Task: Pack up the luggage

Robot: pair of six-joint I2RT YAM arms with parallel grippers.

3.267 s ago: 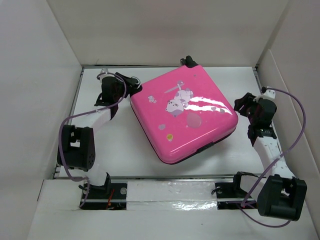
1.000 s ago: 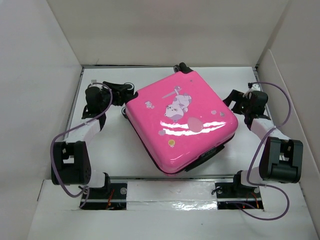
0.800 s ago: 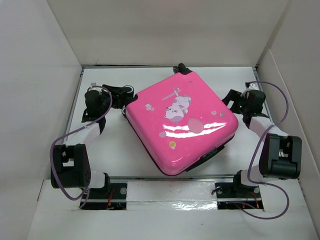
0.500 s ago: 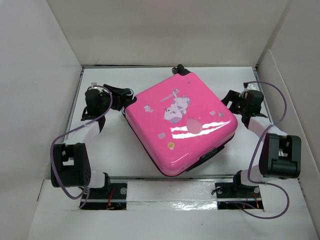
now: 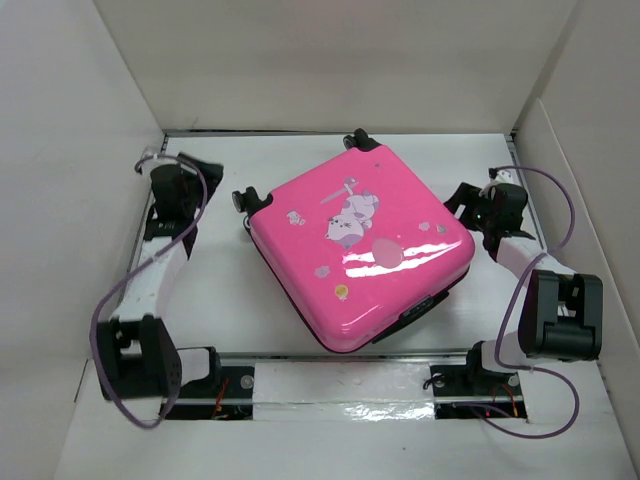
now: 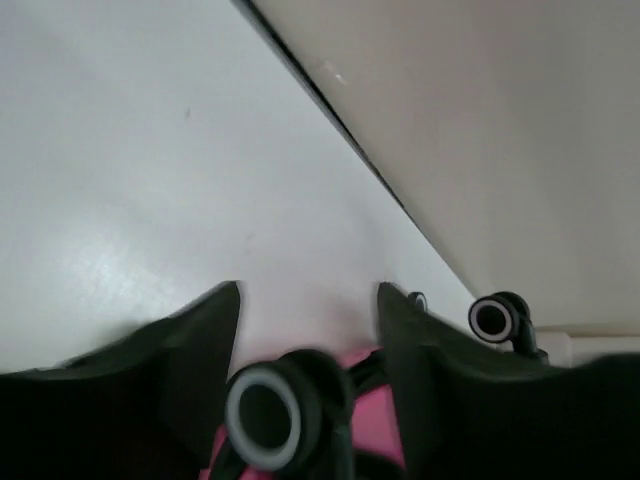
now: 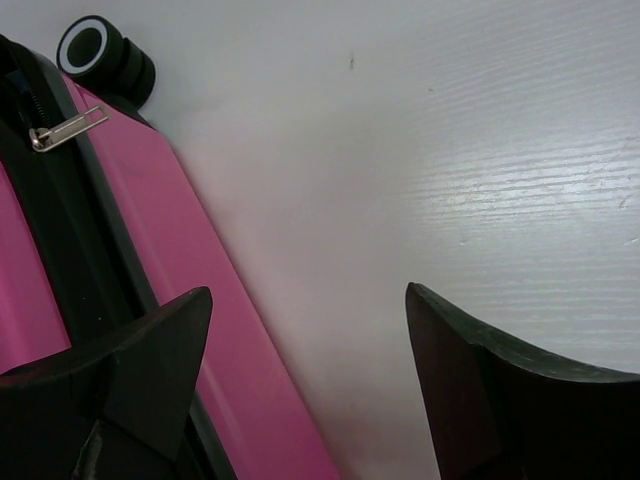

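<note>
The luggage point(image 5: 360, 245) is a closed hot-pink suitcase with a cartoon animal print. It lies flat in the middle of the table, turned cornerwise. My left gripper point(image 5: 203, 172) is open and empty, a short way left of the suitcase's left wheel point(image 5: 240, 199). In the left wrist view that wheel point(image 6: 265, 420) shows low between my open fingers point(image 6: 215, 320), with a second wheel point(image 6: 495, 318) farther off. My right gripper point(image 5: 463, 200) is open and empty beside the suitcase's right corner. In the right wrist view the pink side point(image 7: 150, 210) and its zipper pull point(image 7: 65, 130) lie by my left finger point(image 7: 170, 330).
White walls enclose the table point(image 5: 220, 290) on the left, back and right. The back wall's foot point(image 6: 330, 100) runs close behind the left gripper. A suitcase wheel point(image 7: 100, 50) shows at the top left of the right wrist view.
My left gripper has drawn back from the suitcase's left wheel corner toward the far left wall. The suitcase has shifted a little toward the front and left, and the right gripper has come down.
</note>
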